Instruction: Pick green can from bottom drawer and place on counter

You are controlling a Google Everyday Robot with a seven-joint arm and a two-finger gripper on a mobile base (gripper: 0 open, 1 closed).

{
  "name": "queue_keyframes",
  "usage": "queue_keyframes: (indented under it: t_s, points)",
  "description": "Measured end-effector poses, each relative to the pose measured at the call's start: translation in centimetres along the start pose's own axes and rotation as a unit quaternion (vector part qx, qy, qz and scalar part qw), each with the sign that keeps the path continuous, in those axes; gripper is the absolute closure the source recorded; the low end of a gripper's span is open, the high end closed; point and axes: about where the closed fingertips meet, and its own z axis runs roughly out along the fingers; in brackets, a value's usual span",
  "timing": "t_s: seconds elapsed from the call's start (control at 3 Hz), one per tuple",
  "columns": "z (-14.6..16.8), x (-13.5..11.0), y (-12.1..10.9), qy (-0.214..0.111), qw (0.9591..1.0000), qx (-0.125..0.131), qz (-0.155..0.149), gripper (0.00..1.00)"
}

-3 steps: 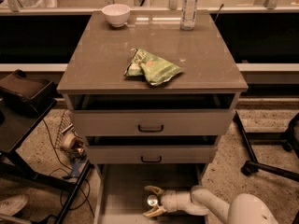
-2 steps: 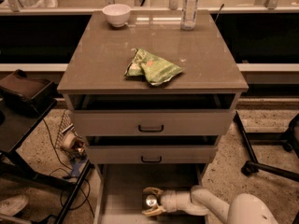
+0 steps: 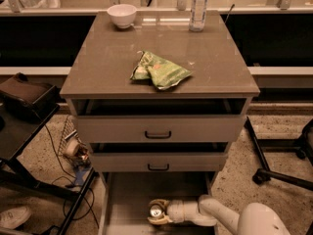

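Note:
The green can (image 3: 156, 211) stands upright in the open bottom drawer (image 3: 128, 199), its silver top showing. My gripper (image 3: 157, 212) reaches in from the lower right, with one finger on each side of the can, shut on it. The white arm (image 3: 215, 214) runs back to the lower right corner. The can sits low, at about the drawer floor's level. The counter (image 3: 215, 62) is the glossy grey-brown top of the cabinet above.
On the counter lie a wrinkly green snack bag (image 3: 159, 72), a white bowl (image 3: 122, 15) at the back left and a clear bottle (image 3: 198, 6) at the back right. Two partly open drawers with black handles (image 3: 158, 135) overhang the bottom drawer. A black stand (image 3: 24, 102) is left, chair legs (image 3: 279, 173) right.
The gripper and the can have stayed at about the same place in the bottom drawer; the fingers have closed around the can.

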Motion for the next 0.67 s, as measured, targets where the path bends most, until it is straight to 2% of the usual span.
queue_keyframes:
  t_s: [0.33, 0.67]
  points:
    - [0.0, 0.0, 0.0, 0.0, 1.0, 0.0, 0.0, 1.0]
    - [-0.2, -1.7, 0.3, 0.007, 1.0, 0.002, 0.003, 1.0]
